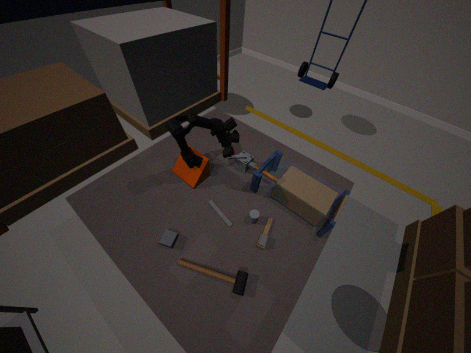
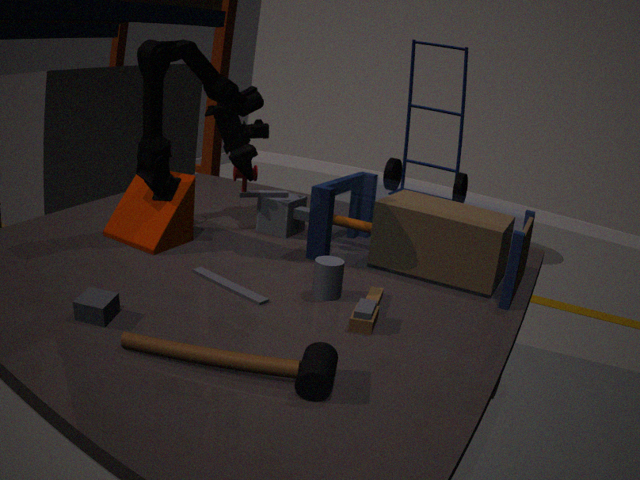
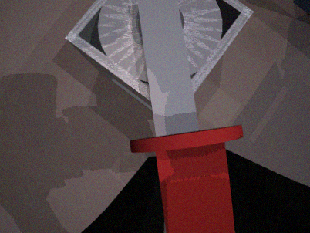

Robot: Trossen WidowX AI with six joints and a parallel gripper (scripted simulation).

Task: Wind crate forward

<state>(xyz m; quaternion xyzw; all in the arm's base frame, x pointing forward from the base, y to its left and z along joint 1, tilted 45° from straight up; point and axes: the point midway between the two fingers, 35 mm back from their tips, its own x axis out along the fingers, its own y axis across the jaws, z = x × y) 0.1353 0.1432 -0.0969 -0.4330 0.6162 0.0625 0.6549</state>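
The grey winch (image 1: 245,163) (image 2: 273,216) (image 3: 123,38) stands between the arm's base and the rack. The handle's grey arm (image 1: 238,156) (image 2: 263,194) (image 3: 171,77) lies level across the winch top; its key is hidden. My gripper (image 1: 232,151) (image 2: 249,177) (image 3: 185,161) is shut on the upright red grip, one black finger each side, just below its flange in the wrist view. The tan crate (image 1: 308,187) (image 2: 439,232) sits flat in the cubby. An orange strap (image 1: 268,175) (image 2: 351,222) runs toward the winch through the blue frame (image 1: 255,183) (image 2: 320,222). A gap shows between crate and frame.
A mallet (image 1: 207,270) (image 2: 211,356), a flat bar (image 1: 220,213) (image 2: 230,285), a grey cylinder (image 1: 253,216) (image 2: 328,281), a wooden-handled tool (image 1: 267,226) (image 2: 364,322) and a grey block (image 1: 168,238) (image 2: 97,306) lie on the bench, away from the winch.
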